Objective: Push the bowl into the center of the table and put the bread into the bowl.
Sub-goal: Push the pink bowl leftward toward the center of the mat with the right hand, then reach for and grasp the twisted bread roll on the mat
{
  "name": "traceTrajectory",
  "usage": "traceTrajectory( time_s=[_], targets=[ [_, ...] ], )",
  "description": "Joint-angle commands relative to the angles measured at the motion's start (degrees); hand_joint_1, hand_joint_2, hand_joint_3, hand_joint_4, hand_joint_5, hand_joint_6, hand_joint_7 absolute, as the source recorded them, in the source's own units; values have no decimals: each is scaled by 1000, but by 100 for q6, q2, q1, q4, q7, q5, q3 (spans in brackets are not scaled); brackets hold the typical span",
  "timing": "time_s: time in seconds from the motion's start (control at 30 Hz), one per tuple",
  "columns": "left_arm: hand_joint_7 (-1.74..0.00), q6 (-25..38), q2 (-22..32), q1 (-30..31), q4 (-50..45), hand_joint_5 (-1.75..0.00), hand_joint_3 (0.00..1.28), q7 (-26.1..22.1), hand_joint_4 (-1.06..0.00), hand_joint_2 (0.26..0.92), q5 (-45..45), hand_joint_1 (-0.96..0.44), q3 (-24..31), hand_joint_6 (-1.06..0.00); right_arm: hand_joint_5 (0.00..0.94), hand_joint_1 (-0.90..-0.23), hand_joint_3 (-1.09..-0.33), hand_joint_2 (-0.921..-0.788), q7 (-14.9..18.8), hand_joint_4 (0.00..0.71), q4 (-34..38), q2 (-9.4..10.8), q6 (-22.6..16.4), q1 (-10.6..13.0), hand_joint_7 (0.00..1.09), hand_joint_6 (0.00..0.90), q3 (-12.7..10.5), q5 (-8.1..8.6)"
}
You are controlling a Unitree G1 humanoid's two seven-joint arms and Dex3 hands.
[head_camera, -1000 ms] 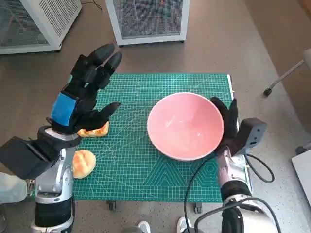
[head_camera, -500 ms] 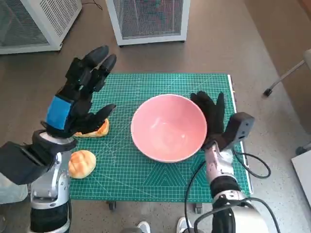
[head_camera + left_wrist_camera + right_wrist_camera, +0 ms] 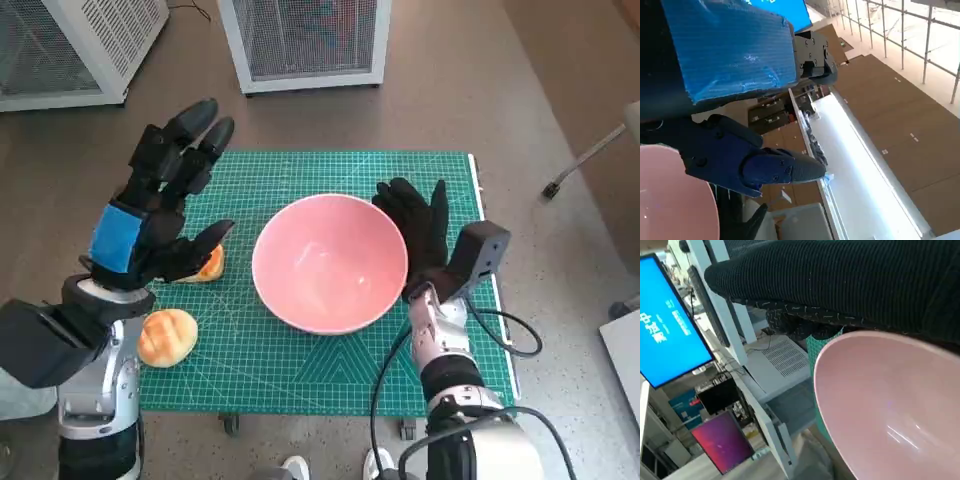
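The pink bowl (image 3: pixel 330 263) is sitting upright near the middle of the bench (image 3: pixel 300 370), on its green gridded cutting mat (image 3: pixel 290 175), and it is holding nothing inside. The right robot hand (image 3: pixel 420 232) — the one in the black knitted glove — is resting flat against the bowl's outer wall on the robot's right side, fingers spread and pointing away from the robot, grasping nothing. In the right wrist view the glove (image 3: pixel 850 285) is lying as a dark band right against the bowl's rim (image 3: pixel 875 390).

The left robot hand (image 3: pixel 150 215), blue tape across its back, is hovering above the mat's left part, fingers apart and released, nothing in its hold. Its thumb is reaching over one bread roll (image 3: pixel 208 266), which is lying on the mat partly hidden beneath it — whether they are touching, I cannot tell. A second bread roll (image 3: pixel 166 336) is lying at the mat's left edge, nearer the robot, apart from the bowl.

White mesh-sided cabinets (image 3: pixel 305 40) are standing on the brown floor (image 3: pixel 480 90) beyond the bench.
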Motion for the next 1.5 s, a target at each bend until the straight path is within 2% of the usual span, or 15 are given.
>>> traceTrajectory(
  time_s=[0.03, 0.23, 0.33, 0.47, 0.67, 0.87, 1.07, 1.17, 1.33, 1.5],
  targets=[
    [-524, 15, 47, 71, -145, -1, 311, 57, -215, 921, 33, -591, 50, -25, 3, -509, -531, -921, -82, 460, 73, 48, 134, -13, 36, 689, 43, -67],
    [-524, 54, 26, 115, -204, -1, 315, 128, -214, 921, 50, -597, 47, -24, 1, -517, -530, -921, -49, 451, 69, -30, 161, -52, 35, 689, 45, -90],
    [-525, 72, 32, 150, -249, 0, 316, 174, -214, 921, 53, -597, 69, -22, 3, -520, -528, -921, -35, 455, 53, -145, 141, -99, 40, 700, 63, -115],
    [-526, 149, 44, 178, -329, 0, 316, 211, -213, 921, -9, -608, 116, -18, 3, -524, -524, -921, 69, 457, 6, -260, 58, -196, 37, 698, 15, -58],
    [-530, 320, 70, 194, -471, 0, 312, 211, -209, 921, -126, -606, 208, -13, 0, -525, -513, -921, 495, 443, -117, -388, -288, -360, 22, 674, -176, 194],
    [-538, 360, 56, 166, -511, 0, 296, 152, -205, 921, -287, -592, 278, -6, 0, -507, -545, -921, 1149, 415, -311, -476, -959, -455, 3, 615, -261, 402],
    [-544, 298, 72, 109, -431, -1, 291, 128, -206, 921, -324, -588, 284, 0, 0, -503, -566, -921, 2009, 396, -630, -556, -1537, -483, 0, 576, -274, 698],
    [-547, 257, 74, 80, -366, -2, 290, 105, -208, 921, -324, -588, 291, -2, 0, -503, -565, -921, 2500, 393, -902, -564, -1742, -452, 0, 552, -275, 929],
    [-555, 218, 91, 60, -343, -3, 284, 69, -210, 921, -300, -584, 301, -11, 0, -498, -566, -921, 3193, 383, -1467, -487, -1802, -326, 1, 540, -233, 1351],
    [-558, 115, 229, 100, -414, -3, 289, 46, -210, 921, -128, -588, 346, -8, 0, -479, -553, -921, 3803, 373, -2139, -407, -1578, -101, 5, 547, -128, 1765]
  ],
)
